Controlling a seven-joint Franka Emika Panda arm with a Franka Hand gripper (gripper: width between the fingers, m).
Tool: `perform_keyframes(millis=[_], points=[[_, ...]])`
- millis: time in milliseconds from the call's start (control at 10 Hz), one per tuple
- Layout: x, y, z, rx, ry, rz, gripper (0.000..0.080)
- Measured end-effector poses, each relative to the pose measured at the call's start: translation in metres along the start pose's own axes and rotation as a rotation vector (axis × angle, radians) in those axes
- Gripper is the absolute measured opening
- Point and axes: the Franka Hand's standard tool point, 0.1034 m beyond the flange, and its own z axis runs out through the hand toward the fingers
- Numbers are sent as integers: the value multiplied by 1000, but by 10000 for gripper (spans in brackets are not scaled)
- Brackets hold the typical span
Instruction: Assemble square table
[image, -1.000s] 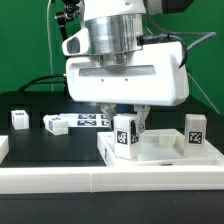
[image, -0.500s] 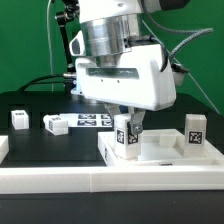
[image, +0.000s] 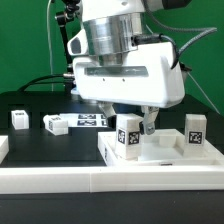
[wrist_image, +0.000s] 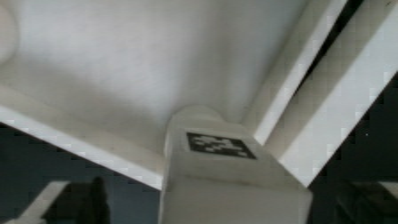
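Observation:
The white square slab (image: 165, 153) with a raised rim lies at the exterior view's right, against the front wall. My gripper (image: 132, 128) is open around a white tagged leg (image: 126, 138) that stands upright in the slab's near-left corner. A second leg (image: 195, 130) stands on the slab's right side. Two loose legs (image: 20, 118) (image: 54, 124) lie on the black table at the left. In the wrist view the leg (wrist_image: 222, 160) shows its tagged top, above the slab's inner floor (wrist_image: 125, 60) and beside its rim (wrist_image: 317, 90).
The marker board (image: 92, 121) lies flat on the table behind the slab. A long low white border wall (image: 100, 182) runs along the front. Cables and a stand rise at the back left.
My hand has turned about its vertical axis, one way and then partly back, and has let go of the leg. The leg stays at the slab's corner.

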Motion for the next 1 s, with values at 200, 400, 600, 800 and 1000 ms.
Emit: perform_keyframes(millis=[200, 400, 600, 800, 1000], points=[[0, 0, 0, 0, 0, -134, 648], [0, 1, 0, -5, 2, -288, 649], [-1, 0, -1, -52, 20, -524, 649], [-3, -2, -1, -78, 26, -732, 649], [-2, -3, -2, -81, 22, -910, 649]])
